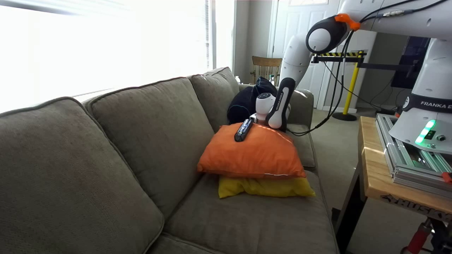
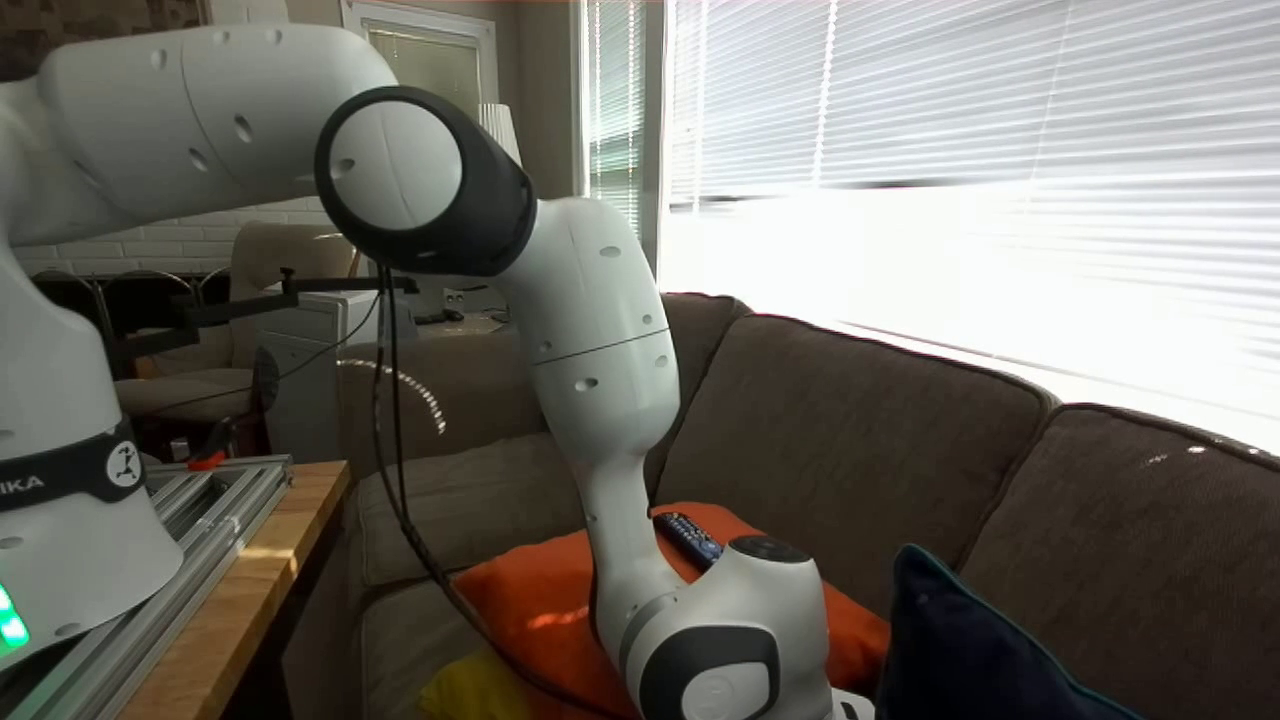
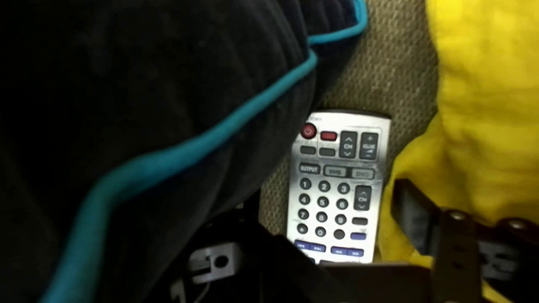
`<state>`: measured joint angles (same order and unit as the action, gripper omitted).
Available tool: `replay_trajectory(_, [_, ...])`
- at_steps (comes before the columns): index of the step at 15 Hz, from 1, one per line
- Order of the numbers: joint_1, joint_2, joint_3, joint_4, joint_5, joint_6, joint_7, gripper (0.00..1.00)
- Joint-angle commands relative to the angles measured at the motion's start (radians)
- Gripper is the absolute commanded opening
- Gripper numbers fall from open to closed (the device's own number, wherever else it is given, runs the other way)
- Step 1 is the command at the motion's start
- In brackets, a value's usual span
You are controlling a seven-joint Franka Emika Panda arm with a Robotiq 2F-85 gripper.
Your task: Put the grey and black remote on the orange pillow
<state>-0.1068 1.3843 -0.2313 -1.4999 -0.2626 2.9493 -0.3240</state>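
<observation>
Claw (image 3: 330, 204) is standing wide, presumably for gripping grey remote (image 3: 337, 181), which is lying on sofa (image 3: 379, 75) between dark bundle (image 3: 168, 84) and yellow pillow (image 3: 484, 118); orange pillow (image 1: 261, 155), apparently its destination, is bearing black remote (image 1: 243, 130), while claw is masking grey remote's lower end and itself going unseen in both exterior views.

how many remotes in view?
2. A dark remote is on the orange pillow, in both exterior views; a grey remote is on the sofa between the navy pillow and yellow pillow, in the wrist view. Pillows may hide more.
</observation>
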Motion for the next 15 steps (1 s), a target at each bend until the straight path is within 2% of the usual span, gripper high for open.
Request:
replay_trajectory(1, [-0.027,0.038,0.013,0.058,-0.027,-0.022,-0.014,0.79])
replay_trajectory(3, [-0.028,0.044,0.011,0.065,-0.027,-0.026,-0.015,0.79])
replay_trajectory(6, [-0.03,0.06,0.01,0.084,-0.028,-0.036,-0.016,0.86])
replay_trajectory(7, [-0.031,0.064,0.01,0.09,-0.028,-0.039,-0.016,0.76])
replay_trajectory(8, [-0.032,0.067,0.011,0.094,-0.027,-0.04,-0.017,0.61])
replay_trajectory(9, [-0.033,0.069,0.011,0.099,-0.027,-0.042,-0.017,0.58])
replay_trajectory(12, [-0.034,0.07,0.013,0.104,-0.027,-0.042,-0.017,0.36])
replay_trajectory(13, [-0.034,0.068,0.014,0.101,-0.027,-0.04,-0.017,0.31])
replay_trajectory(15, [-0.035,0.055,0.019,0.086,-0.028,-0.031,-0.02,0.31])
